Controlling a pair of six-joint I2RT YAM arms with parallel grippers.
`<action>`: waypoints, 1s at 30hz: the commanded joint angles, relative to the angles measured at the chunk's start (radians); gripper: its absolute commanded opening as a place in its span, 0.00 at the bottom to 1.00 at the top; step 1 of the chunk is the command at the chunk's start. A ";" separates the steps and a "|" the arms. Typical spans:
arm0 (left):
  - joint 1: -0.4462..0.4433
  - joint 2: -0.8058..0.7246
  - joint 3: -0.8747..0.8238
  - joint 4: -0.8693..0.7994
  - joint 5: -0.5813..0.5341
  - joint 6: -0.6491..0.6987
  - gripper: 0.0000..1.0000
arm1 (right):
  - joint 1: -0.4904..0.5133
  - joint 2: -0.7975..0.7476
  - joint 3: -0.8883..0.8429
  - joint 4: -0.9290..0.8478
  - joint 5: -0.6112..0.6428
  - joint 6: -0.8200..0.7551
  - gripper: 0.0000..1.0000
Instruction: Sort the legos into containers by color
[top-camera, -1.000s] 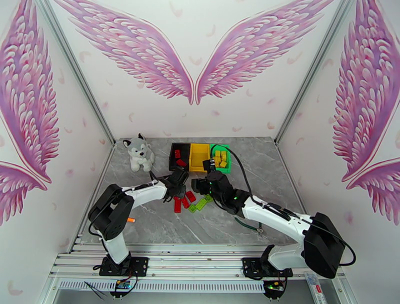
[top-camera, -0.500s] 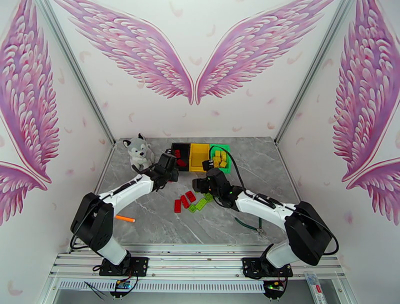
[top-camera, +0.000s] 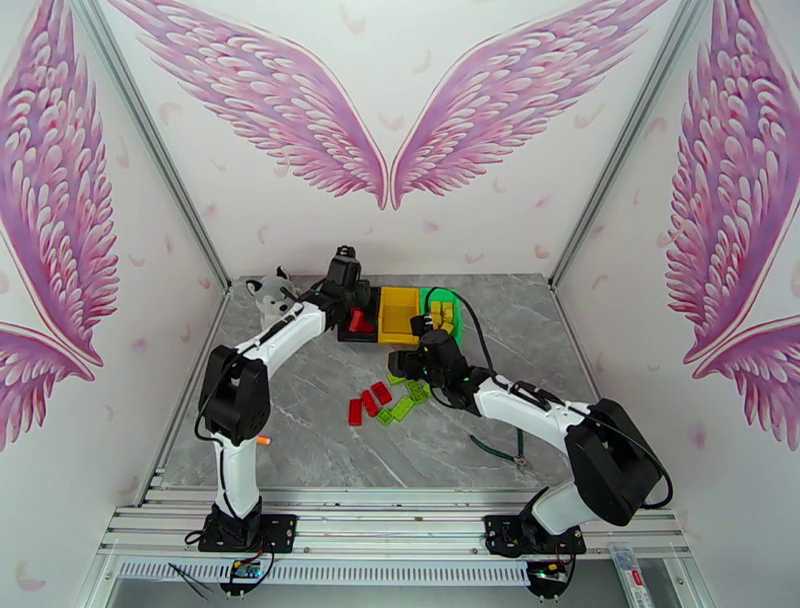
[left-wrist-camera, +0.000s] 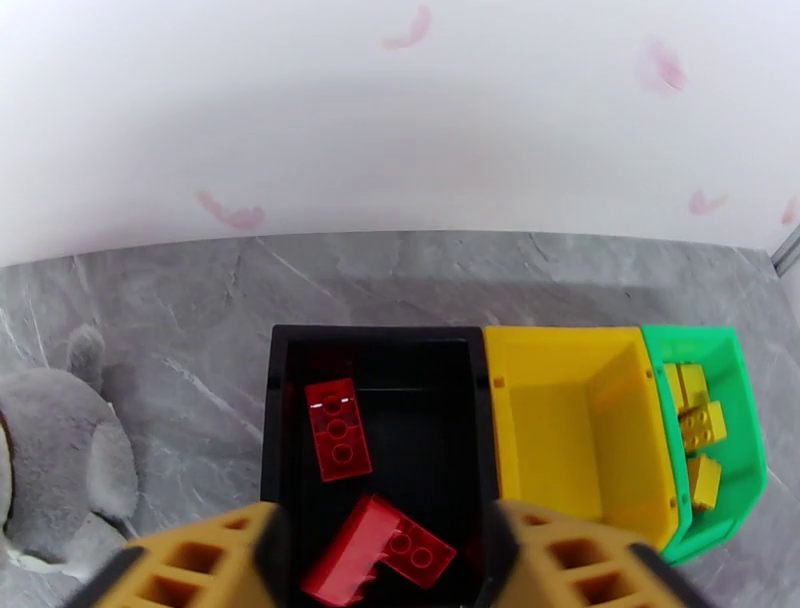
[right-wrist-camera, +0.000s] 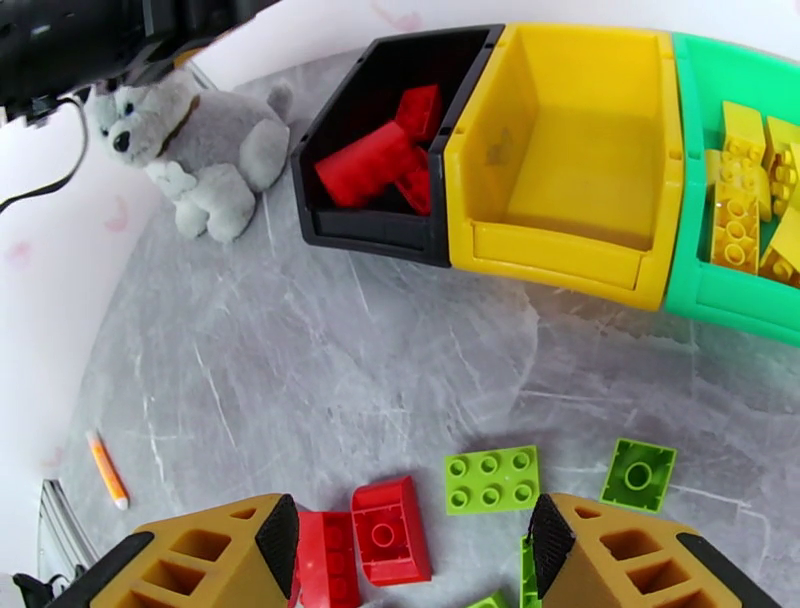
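Right gripper (right-wrist-camera: 412, 525): my fingers stand apart with nothing between them, hovering right over the loose legos (top-camera: 380, 393).
Loose legos: on the table directly under me. Red bricks (right-wrist-camera: 385, 540) lie below the gap, and a green plate (right-wrist-camera: 490, 480) is just beyond them.
Green plate: its long axis runs finger to finger, so I reckon a wrist turn comes before any pinch.
Nearer arm: my right, clearly.
Left gripper (left-wrist-camera: 385, 525): fingers also apart and gripping nothing, far off above the black bin (left-wrist-camera: 275, 420). A red brick (left-wrist-camera: 380, 555) lies tilted inside, below it.
Bins: black bin, yellow bin (right-wrist-camera: 560, 250) and green bin (right-wrist-camera: 720, 290) stand touching in a row at the back. Yellow bricks (right-wrist-camera: 740, 200) sit in the green bin.
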 joint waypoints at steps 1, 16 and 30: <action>0.001 0.008 0.049 -0.015 0.016 -0.019 0.72 | -0.019 -0.006 0.002 0.031 -0.038 0.020 0.68; -0.138 -0.490 -0.604 0.150 -0.145 -0.093 0.80 | -0.033 0.018 0.015 0.044 -0.119 0.024 0.68; -0.451 -0.856 -1.114 0.019 -0.224 -0.353 0.82 | 0.001 0.007 0.028 0.025 -0.205 0.082 0.66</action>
